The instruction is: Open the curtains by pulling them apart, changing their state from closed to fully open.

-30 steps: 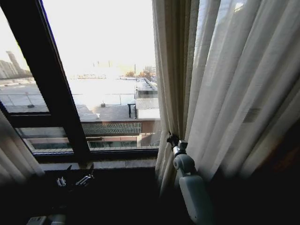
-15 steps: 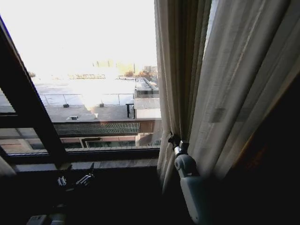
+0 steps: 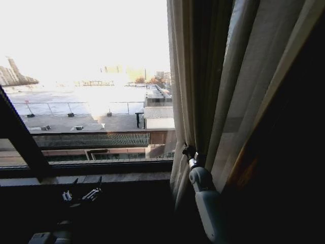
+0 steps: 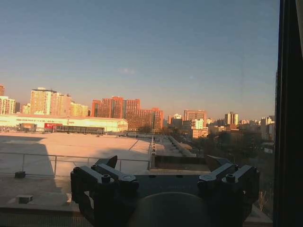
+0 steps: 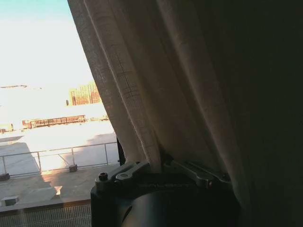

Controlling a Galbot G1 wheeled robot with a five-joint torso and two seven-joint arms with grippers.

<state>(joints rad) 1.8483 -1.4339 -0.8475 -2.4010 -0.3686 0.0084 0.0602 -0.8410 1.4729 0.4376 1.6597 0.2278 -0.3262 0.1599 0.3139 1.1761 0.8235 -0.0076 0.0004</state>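
Our right end effector is up at the inner edge of the curtains, clenched on a bunch of the pleated fabric low down, just above the window sill. In the right wrist view the fingers close in on a pinched fold of the curtains, cloth running straight into the end effector and hanging taut above it. The fabric we see is gathered on the right side of the window, folded into tight vertical pleats; to its left the glass is uncovered, with rooftops and bright sky beyond. A dark window frame bar slants across the lower left of the head view. Our left end effector sits low in the shadow below the sill, well apart from the curtains, touching nothing. In the left wrist view its fingers are spread wide, released, with bare glass and the city skyline in front of the end effector, and a dark vertical frame at the side.
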